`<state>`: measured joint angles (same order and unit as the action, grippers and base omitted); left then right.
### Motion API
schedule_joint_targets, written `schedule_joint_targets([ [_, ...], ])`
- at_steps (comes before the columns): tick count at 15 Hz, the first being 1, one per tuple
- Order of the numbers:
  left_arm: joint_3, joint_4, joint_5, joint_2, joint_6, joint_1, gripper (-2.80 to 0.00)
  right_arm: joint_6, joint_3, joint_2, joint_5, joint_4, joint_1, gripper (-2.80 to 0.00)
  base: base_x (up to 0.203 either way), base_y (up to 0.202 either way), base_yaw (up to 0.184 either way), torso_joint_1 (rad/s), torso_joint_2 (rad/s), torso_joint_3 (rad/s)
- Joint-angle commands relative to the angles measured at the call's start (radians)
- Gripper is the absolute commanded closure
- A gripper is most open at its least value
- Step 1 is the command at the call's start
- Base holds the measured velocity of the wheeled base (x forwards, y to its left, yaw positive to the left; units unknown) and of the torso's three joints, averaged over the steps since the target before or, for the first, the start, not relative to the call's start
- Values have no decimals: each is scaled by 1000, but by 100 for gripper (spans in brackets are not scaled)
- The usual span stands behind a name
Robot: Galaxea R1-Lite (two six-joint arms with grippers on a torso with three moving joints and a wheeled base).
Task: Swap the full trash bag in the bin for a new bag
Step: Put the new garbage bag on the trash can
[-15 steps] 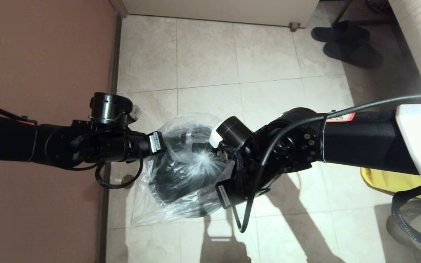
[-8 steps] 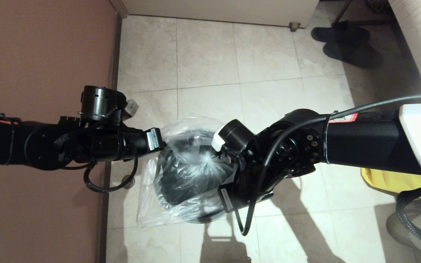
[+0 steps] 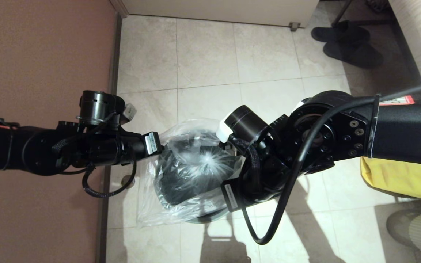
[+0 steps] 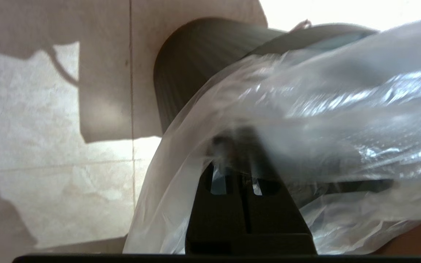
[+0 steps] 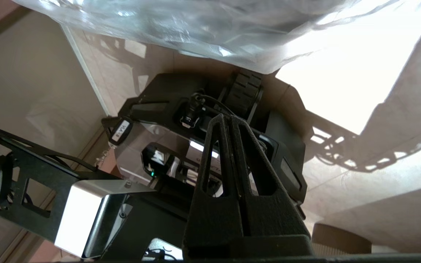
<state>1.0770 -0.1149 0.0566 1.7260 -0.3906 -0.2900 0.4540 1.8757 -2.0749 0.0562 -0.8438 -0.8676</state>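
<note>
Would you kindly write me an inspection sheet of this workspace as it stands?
Surface: pale tiled floor, partly sunlit.
Job's things: bin standing on the floor; new bag draped loosely over its mouth, not tucked in.
Clutter: yellow sack and dark slippers at right.
Grippers: left pincer shut on the new bag's film; right pincer shut, holding nothing.
Cables: black cable loops under the right arm; braided loop hangs under the left arm.
Surroundings: brown wall at left, white cabinet ahead.
</note>
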Motion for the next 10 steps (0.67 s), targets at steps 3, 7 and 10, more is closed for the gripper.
schedule_joint_targets([
  [3, 33, -8, 3, 4, -4, 9, 0, -20, 61, -5, -2, 112, -5, 0, 0, 0, 0, 0, 0, 0],
  [7, 53, -10, 7, 23, -5, 12, 0, -82, 94, -74, -4, 227, -2, 0, 0, 0, 0, 0, 0, 0],
  [10, 69, -46, 9, 35, -4, 23, 0, -121, 94, -124, -5, 398, 10, 0, 0, 0, 0, 0, 0, 0],
])
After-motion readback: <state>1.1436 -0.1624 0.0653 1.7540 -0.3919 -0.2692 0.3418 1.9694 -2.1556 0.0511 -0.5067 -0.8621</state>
